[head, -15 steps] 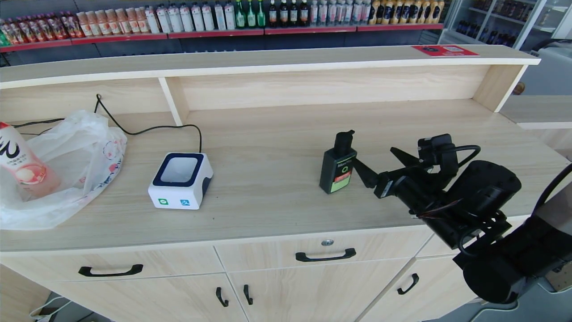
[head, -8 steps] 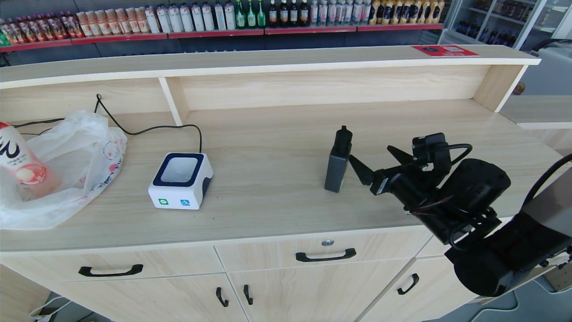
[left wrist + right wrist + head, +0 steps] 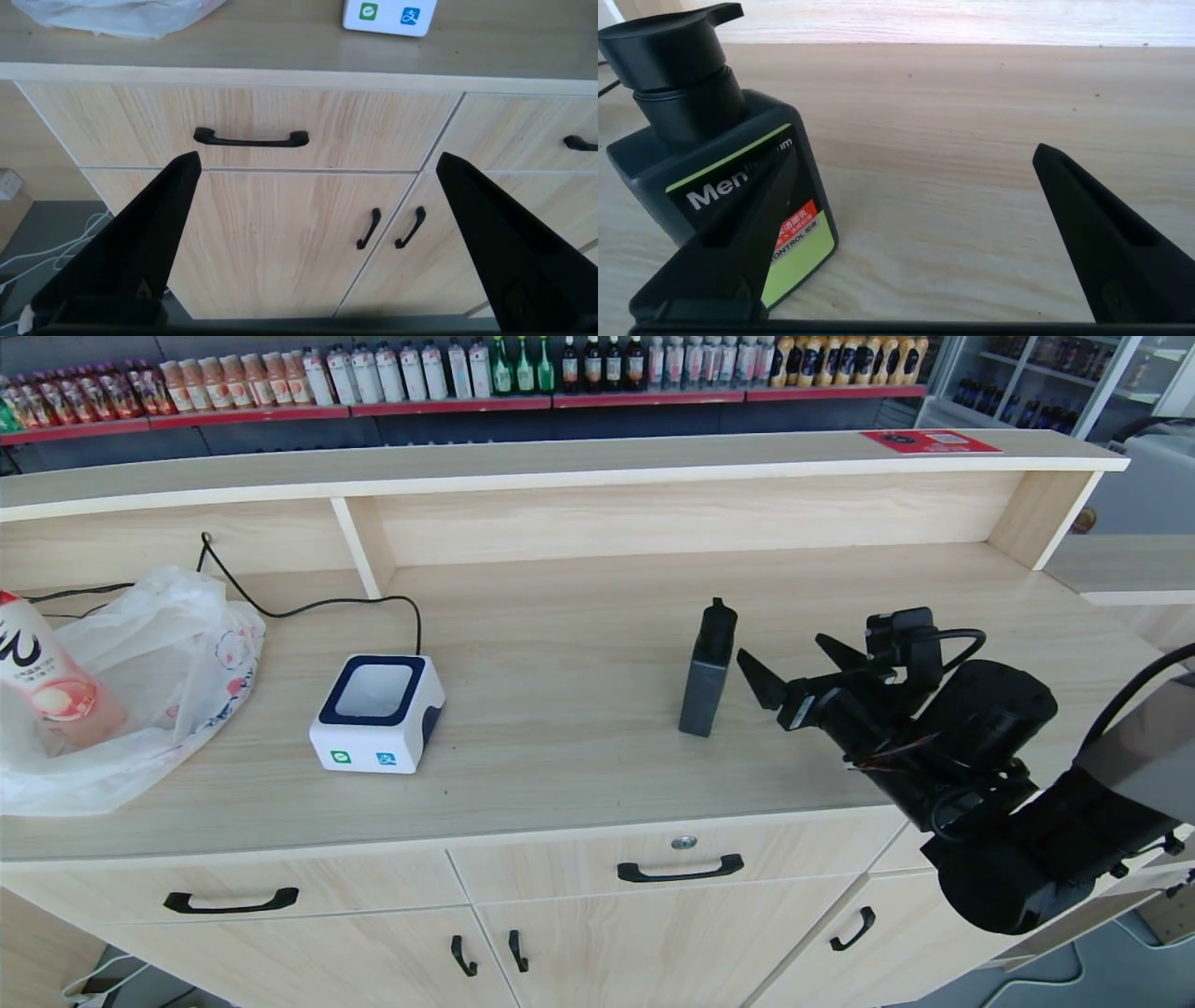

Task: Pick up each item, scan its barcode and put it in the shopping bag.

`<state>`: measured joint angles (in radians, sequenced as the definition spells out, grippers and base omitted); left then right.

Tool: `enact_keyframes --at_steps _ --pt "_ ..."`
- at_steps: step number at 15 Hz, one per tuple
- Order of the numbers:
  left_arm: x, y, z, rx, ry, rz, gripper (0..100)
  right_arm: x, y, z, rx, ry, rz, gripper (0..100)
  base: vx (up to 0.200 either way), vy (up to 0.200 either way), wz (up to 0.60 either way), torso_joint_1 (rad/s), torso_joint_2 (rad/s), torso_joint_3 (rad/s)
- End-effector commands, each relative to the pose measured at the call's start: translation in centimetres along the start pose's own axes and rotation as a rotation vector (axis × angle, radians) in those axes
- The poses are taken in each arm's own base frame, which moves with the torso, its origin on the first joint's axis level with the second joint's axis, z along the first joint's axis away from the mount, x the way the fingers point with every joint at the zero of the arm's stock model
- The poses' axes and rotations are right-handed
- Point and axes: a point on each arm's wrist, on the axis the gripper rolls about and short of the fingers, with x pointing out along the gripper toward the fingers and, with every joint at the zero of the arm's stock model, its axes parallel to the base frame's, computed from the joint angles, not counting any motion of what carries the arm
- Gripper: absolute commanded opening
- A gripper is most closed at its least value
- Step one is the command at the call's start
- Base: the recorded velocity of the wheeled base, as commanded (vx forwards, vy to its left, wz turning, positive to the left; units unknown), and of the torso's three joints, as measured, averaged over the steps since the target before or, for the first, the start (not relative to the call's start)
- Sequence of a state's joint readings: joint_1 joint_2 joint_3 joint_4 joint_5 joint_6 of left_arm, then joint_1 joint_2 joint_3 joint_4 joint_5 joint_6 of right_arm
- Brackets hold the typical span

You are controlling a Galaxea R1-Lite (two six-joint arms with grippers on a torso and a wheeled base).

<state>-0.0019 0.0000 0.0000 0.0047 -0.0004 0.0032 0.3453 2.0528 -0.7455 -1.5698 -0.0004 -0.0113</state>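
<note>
Right now my right fingers [image 3: 764,683] are hovering spread wide just beside the dark grey pump bottle with a green label [image 3: 707,681], which is standing upright on the pale wooden bench [image 3: 560,709], well apart from the translucent plastic shopping bag [image 3: 187,644]; my left fingers [image 3: 140,252] are hanging spread too.

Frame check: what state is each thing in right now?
Pump bottle: upright on the counter, not gripped.
Right gripper: open, beside the pump bottle.
Left gripper: open, in front of the cabinet doors.
Shopping bag: slumped on the counter, drink bottle inside.
Scanner: on the counter, cable attached.
Drawers: shut.
</note>
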Motion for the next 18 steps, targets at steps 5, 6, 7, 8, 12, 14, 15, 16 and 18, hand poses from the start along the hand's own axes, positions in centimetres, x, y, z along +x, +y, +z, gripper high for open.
enact_keyframes --at_steps 5,6,7,8,12,14,15,16,18 --pt "0.0 0.0 0.0 0.0 0.0 0.001 100 0.4 0.5 -0.2 0.012 -0.006 0.012 100 0.0 0.0 0.0 0.0 0.0 0.0" --pt "0.0 0.0 0.0 0.0 0.0 -0.001 100 0.5 0.7 -0.4 0.013 -0.003 0.019 100 0.0 0.0 0.0 0.0 0.0 0.0" --pt "0.0 0.0 0.0 0.0 0.0 0.001 100 0.7 1.1 -0.4 0.016 -0.008 0.03 100 0.0 0.0 0.0 0.0 0.0 0.0" --pt "0.0 0.0 0.0 0.0 0.0 -0.001 100 0.9 1.4 -0.5 0.018 -0.012 0.036 100 0.0 0.0 0.0 0.0 0.0 0.0" --pt "0.0 0.0 0.0 0.0 0.0 0.001 100 0.7 -0.5 -0.6 0.0 -0.004 -0.019 100 0.0 0.0 0.0 0.0 0.0 0.0" --pt "0.0 0.0 0.0 0.0 0.0 0.001 100 0.4 -1.8 -0.7 -0.008 0.008 -0.055 100 0.0 0.0 0.0 0.0 0.0 0.0" --pt "0.0 0.0 0.0 0.001 0.0 -0.001 100 0.1 -2.1 -0.6 -0.01 0.011 -0.062 100 0.0 0.0 0.0 0.0 0.0 0.0" --pt "0.0 0.0 0.0 0.0 0.0 -0.001 100 -0.2 -2.1 -0.4 -0.01 0.016 -0.064 100 0.0 0.0 0.0 0.0 0.0 0.0" --pt "0.0 0.0 0.0 0.001 0.0 0.001 100 -1.8 -1.9 0.1 -0.009 0.041 -0.061 100 0.0 0.0 0.0 0.0 0.0 0.0"
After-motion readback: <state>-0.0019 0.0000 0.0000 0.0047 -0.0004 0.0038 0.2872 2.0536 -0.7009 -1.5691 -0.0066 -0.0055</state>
